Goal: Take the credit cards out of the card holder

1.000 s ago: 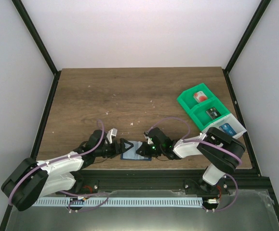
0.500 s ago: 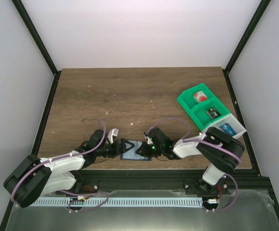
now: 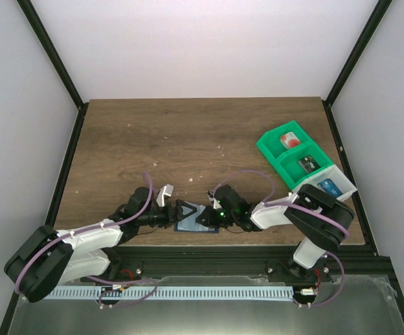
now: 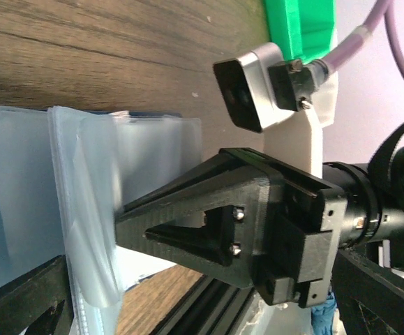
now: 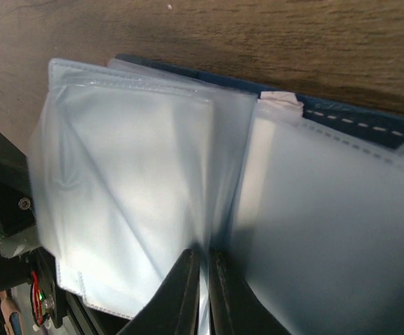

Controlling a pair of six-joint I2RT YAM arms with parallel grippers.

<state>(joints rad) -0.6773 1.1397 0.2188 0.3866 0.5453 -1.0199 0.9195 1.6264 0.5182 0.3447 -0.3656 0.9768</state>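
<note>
Our right claw (image 5: 203,259) pinches 1 clear sleeve of the wallet (image 5: 341,209); our left claw is open and grips nothing.

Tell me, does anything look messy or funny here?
The card holder has its clear sleeves fanned out and crumpled, not flat, with the right gripper pinching one. Little pale crumbs dot the table.

Robotics laboratory, enclosed test cell. The left arm (image 3: 90,241) and the right arm (image 3: 285,209) are bolted side by side at the near edge of a wood-grain desk (image 3: 188,132). Plain white walls (image 3: 208,49) and black frame posts (image 3: 51,52) box it in. A slotted metal rail (image 3: 208,292) runs along the near side. A green bin (image 3: 270,155) and a white bin (image 3: 348,185) stand at the right.
</note>
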